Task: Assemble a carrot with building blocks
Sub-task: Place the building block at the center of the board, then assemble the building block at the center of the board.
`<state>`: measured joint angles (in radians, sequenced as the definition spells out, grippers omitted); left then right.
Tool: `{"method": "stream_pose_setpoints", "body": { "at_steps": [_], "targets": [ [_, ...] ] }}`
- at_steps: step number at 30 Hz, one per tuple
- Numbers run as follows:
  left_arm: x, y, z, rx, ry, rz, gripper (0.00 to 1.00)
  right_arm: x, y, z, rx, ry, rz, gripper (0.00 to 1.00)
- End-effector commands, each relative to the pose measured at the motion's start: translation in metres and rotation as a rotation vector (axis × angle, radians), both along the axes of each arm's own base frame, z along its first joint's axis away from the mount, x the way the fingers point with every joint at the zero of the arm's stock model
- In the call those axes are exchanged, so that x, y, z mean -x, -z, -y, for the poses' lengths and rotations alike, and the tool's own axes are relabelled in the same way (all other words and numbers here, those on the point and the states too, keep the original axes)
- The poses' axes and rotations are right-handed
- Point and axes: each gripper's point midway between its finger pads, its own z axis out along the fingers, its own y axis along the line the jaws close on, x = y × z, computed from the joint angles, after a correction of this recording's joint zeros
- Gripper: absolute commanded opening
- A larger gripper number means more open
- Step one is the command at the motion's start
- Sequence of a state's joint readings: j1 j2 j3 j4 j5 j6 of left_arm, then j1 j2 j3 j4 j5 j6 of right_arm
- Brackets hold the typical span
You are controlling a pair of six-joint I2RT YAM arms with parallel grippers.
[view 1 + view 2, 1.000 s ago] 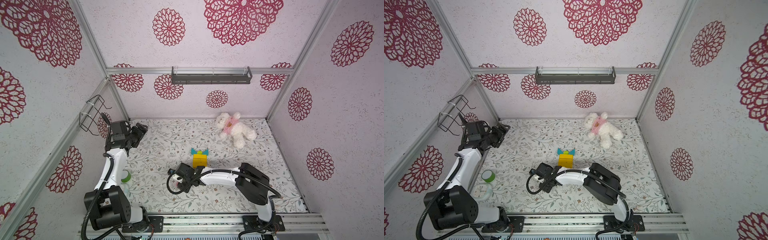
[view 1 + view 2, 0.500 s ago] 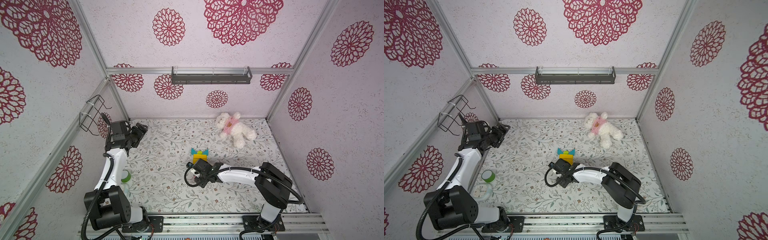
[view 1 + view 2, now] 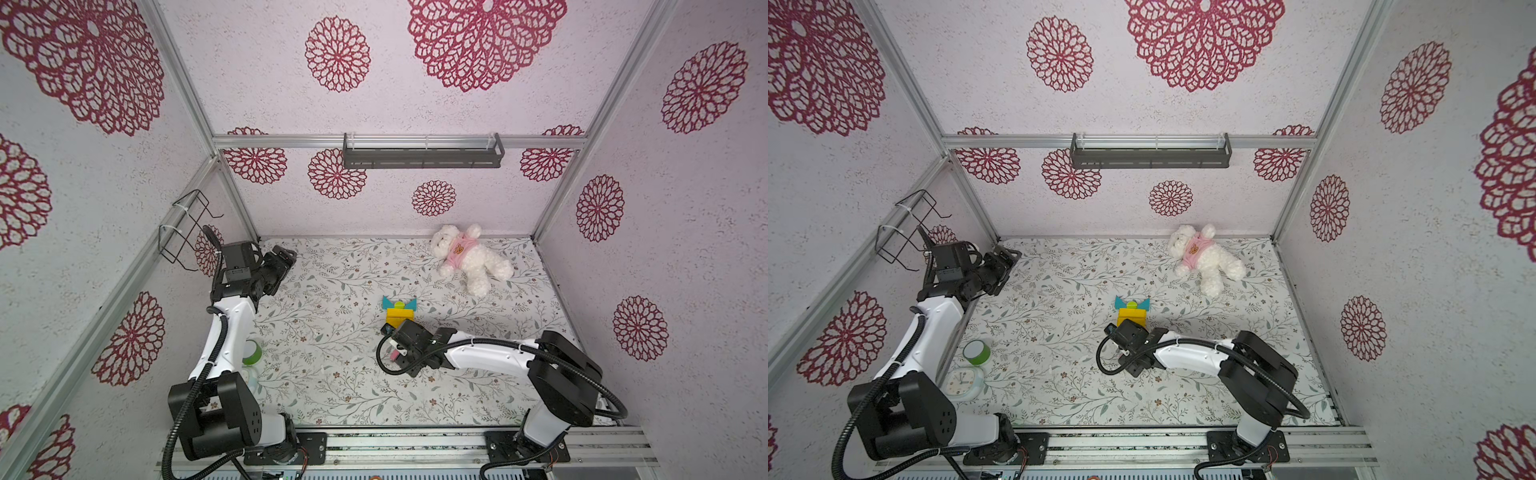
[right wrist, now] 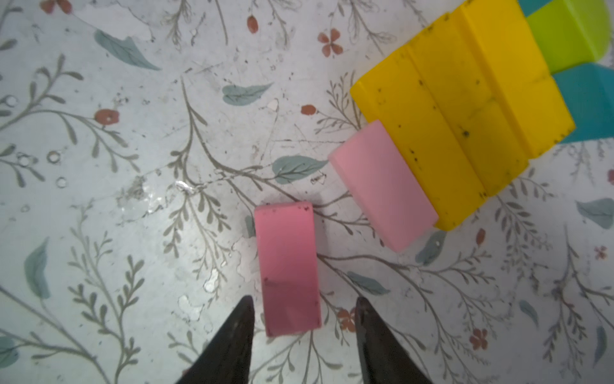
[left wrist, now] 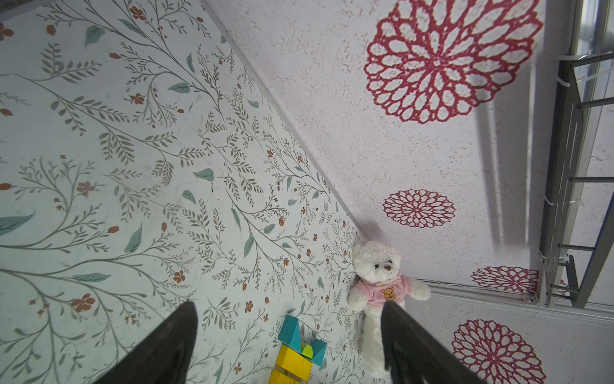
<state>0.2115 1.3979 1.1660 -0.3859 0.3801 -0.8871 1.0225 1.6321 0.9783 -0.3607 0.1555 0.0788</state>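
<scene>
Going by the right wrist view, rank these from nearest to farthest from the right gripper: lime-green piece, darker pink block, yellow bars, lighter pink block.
From the right gripper:
1. darker pink block, lying between its jaws, apart from the other blocks.
2. lighter pink block, set against the nearest yellow bar.
3. yellow bars, side by side just past the lighter pink block.
4. lime-green piece, beyond the bars, at the far end.

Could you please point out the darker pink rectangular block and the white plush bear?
darker pink rectangular block (image 4: pixel 287 267): right wrist view, middle of its top face.
white plush bear (image 3: pixel 461 257): in a top view, on its pink shirt.
</scene>
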Motion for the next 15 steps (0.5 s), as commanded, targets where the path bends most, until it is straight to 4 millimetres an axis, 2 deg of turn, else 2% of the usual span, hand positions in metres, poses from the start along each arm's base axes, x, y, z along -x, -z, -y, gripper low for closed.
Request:
{"method": "stream_pose_setpoints", "body": {
  "at_steps": [1, 4, 10, 15],
  "targets": [
    [-0.001, -0.002, 0.004, -0.004, 0.006, 0.012, 0.88, 0.004, -0.003, 0.016, 0.01, 0.064, -0.001, 0.51],
    [-0.002, -0.002, 0.005, -0.007, 0.011, 0.01, 0.88, 0.007, 0.003, 0.019, 0.013, 0.069, -0.013, 0.52],
    [-0.002, -0.002, 0.006, -0.008, 0.015, 0.011, 0.88, 0.008, 0.002, 0.007, -0.03, 0.059, -0.034, 0.59],
    [-0.002, -0.002, 0.007, -0.006, 0.016, 0.012, 0.88, 0.0, 0.017, 0.009, 0.01, 0.076, -0.027, 0.63]
  ]
}}
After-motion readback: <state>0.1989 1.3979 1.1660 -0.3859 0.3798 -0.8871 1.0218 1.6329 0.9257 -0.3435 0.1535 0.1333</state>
